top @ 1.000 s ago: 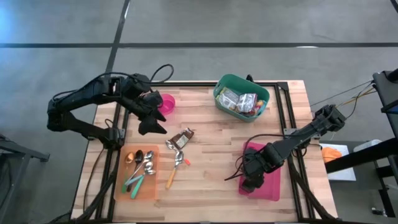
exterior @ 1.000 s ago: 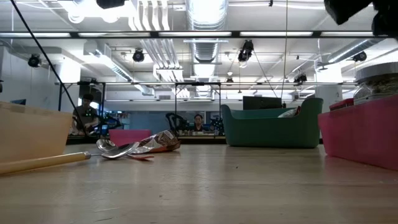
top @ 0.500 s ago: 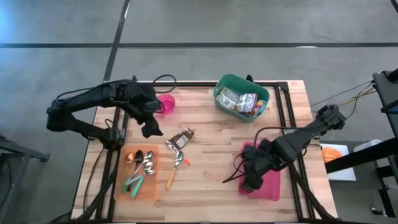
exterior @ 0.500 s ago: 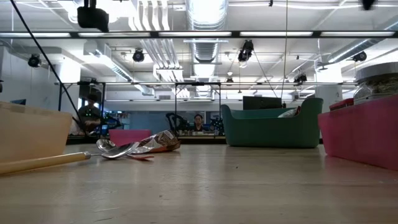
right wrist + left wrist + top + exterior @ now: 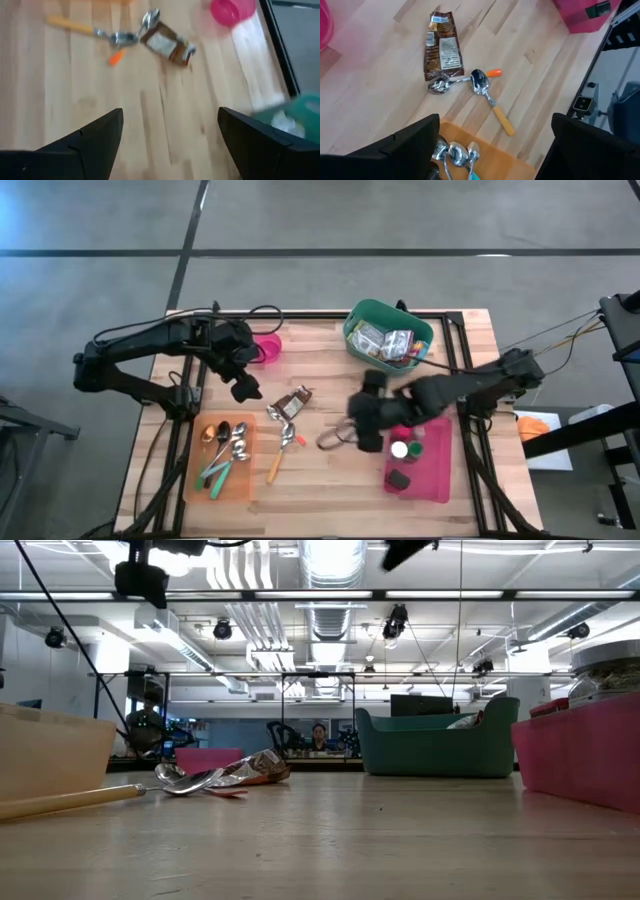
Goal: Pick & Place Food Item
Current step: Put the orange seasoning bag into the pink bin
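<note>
While both arms hang above the tabletop [image 5: 330,480] with nothing held, the entry reads as follows.

Item sought: brown food packet [image 5: 292,403], lying flat on the bare wood near the middle, one end touching a cluster of spoons [image 5: 287,435]; an orange-handled spoon [image 5: 492,102] lies just beside it.

Left gripper [image 5: 243,387]: raised near the pink bowl [image 5: 266,346], jaws wide apart, empty, the packet in plain sight of its wrist camera.

Right gripper [image 5: 366,423]: over the middle of the tabletop, between the packet and the pink tray [image 5: 432,470], jaws likewise spread, empty.

Other holdings: green basket [image 5: 388,335] of wrapped goods at the far edge; orange tray [image 5: 222,475] of cutlery at the near left; two jars and a small dark thing in the pink tray.

Handling advice, offered as judgement: the right gripper looks to be the one heading for the packet. It should come down over the packet's free end, away from the spoons, with the jaws set across the narrow width so they close on the crinkled foil and not on metal. A flat packet gives little to pinch, so go low to the wood before closing. Lift straight up, lest a spoon be dragged along. The basket seems the likely destination, though the pink tray cannot be ruled out.
</note>
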Controlling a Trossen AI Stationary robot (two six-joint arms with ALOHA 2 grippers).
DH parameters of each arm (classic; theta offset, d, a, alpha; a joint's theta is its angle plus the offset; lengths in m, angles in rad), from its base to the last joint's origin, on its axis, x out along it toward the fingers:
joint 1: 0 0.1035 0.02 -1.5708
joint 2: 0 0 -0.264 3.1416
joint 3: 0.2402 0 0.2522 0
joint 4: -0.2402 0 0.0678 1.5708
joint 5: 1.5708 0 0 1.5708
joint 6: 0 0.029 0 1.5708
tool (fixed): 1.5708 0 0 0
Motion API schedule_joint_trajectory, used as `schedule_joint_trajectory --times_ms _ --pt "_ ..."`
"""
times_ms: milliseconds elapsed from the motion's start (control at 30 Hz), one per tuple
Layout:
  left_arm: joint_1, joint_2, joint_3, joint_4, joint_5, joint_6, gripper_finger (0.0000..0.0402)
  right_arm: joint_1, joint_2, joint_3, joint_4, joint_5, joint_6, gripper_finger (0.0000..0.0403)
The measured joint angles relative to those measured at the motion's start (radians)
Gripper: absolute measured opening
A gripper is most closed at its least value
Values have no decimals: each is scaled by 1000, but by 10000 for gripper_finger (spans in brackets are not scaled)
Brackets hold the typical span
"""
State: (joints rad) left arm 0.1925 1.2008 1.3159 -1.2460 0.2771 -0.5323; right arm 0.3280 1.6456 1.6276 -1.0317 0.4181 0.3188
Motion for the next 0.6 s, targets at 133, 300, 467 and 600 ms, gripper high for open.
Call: schedule_joint_trajectory --times_ms 133,300,467,600 --pt "0 -18 -1 0 3 4 389 -104 60 0 130 -159 -108 322" --pt "0 -59 -43 -1 3 8 389 -191 138 16 210 -248 -300 322" --pt "0 -108 -130 -5 11 11 389 -246 246 106 221 -293 -485 322" --pt "0 -131 -197 -6 20 8 389 -284 369 228 226 -365 -548 322"
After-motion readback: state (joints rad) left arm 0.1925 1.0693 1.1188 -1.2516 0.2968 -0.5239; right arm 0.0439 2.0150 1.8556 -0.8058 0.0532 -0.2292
